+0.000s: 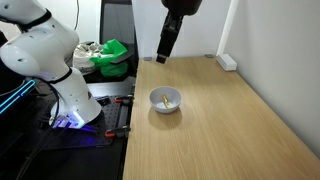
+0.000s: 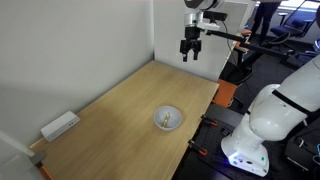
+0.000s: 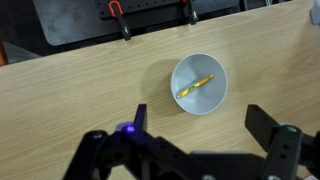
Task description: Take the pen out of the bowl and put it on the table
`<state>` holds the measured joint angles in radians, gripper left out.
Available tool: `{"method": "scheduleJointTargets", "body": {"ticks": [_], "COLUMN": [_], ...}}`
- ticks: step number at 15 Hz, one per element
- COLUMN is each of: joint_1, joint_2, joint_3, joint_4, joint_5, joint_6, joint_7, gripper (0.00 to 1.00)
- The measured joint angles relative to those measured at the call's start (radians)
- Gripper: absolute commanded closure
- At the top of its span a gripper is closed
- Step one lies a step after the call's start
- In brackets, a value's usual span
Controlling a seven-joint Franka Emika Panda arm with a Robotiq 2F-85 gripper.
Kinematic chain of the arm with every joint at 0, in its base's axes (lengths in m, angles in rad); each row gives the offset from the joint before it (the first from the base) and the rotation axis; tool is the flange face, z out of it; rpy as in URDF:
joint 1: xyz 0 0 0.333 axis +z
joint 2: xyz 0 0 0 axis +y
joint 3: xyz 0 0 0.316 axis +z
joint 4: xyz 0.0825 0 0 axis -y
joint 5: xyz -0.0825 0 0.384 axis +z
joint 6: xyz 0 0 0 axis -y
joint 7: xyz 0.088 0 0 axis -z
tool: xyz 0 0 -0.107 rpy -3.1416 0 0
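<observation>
**Gripper high and open; pen in bowl, not yet approached**

Tool state: gripper point(image 2: 189, 55) hangs well above the table point(image 1: 230, 140), over the middle part. In the wrist view its fingers point(image 3: 140, 118) stand wide apart with nothing between them.

Task object: yellow pen point(image 3: 196, 85) lies inside the white bowl point(image 3: 198, 83), resting on the bowl floor. In both exterior views the bowl point(image 1: 165, 99) point(image 2: 168, 118) sits about midway along the table, nearer the long edge on the robot base's point(image 1: 55, 65) side than the opposite edge. A white box point(image 1: 228, 62) lies well apart, near the wall-end corner.

Key relation: in the wrist view the bowl falls between the two fingers side to side, just beyond their tips, with much height left to close. The pen's long axis runs diagonally, lower left to upper right, closer to the line joining the fingers than across it.

Judgement: the pick has not begun. The next move looks like a straight descent with a wrist turn so the jaws close across the pen's shaft. Risk: fingertips catching the bowl rim.
</observation>
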<state>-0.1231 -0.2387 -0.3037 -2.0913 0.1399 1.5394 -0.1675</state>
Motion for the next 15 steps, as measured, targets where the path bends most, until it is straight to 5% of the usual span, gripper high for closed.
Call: {"method": "scheduleJointTargets", "body": {"ticks": [5, 13, 15], "joint_1": [-0.003, -0.001, 0.000], "joint_2": [0.000, -0.001, 0.002], "joint_3": [0.051, 0.196, 0.208], "joint_4": [-0.033, -0.149, -0.157], "joint_5": [0.064, 0.128, 0.127], "joint_6": [0.093, 0.385, 0.394], "joint_7": [0.128, 0.563, 0.570], "gripper": [0.00, 0.00, 0.00]}}
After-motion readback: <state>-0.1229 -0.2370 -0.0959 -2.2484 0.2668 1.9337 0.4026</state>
